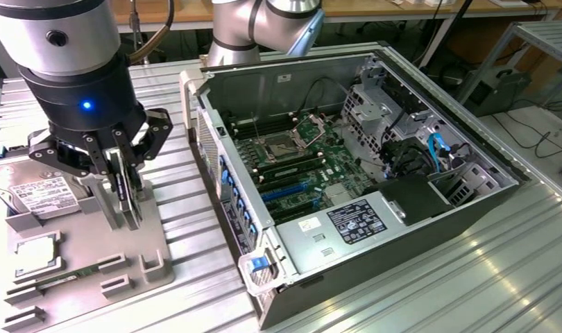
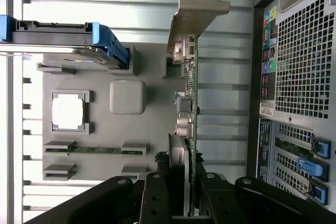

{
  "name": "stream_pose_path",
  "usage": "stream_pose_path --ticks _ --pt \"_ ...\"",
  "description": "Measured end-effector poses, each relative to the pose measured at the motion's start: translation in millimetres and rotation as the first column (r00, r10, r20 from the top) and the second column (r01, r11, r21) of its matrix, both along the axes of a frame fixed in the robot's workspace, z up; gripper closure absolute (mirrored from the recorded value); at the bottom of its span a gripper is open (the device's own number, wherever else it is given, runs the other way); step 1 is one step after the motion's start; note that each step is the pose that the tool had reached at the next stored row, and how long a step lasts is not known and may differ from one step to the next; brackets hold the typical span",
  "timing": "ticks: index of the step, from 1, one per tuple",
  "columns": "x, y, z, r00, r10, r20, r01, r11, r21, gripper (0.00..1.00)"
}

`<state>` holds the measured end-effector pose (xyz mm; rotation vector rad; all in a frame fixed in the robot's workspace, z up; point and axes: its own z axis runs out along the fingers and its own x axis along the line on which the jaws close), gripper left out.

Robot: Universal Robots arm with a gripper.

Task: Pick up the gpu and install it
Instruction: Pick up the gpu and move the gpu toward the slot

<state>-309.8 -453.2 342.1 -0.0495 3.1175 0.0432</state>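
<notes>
The gpu (image 1: 129,189) stands on edge over the grey holder tray (image 1: 96,243) at the exterior view's left. My gripper (image 1: 123,202) comes down from above and is shut on it, one finger on each face. In the wrist view the gpu (image 2: 190,103) shows edge-on as a thin green board, with its silver end bracket (image 2: 197,9) at the far end and the round fan shroud (image 2: 178,153) between my fingers (image 2: 157,192). I cannot tell whether the card's lower edge still rests in the tray.
On the tray lie a silver hard drive (image 1: 36,191), a CPU (image 1: 36,251) and a RAM stick (image 2: 94,149). The open computer case (image 1: 503,208) lies at the exterior view's right, motherboard (image 1: 300,159) and blue slots (image 1: 283,191) exposed. Its perforated rear panel (image 2: 304,56) is near the card.
</notes>
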Motion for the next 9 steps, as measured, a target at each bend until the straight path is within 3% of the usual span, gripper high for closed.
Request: stream_pose_path --ticks 9 --pt "0.0 0.0 10.6 1.0000 0.000 -0.0001 0.000 1.0000 -0.0074 0.72"
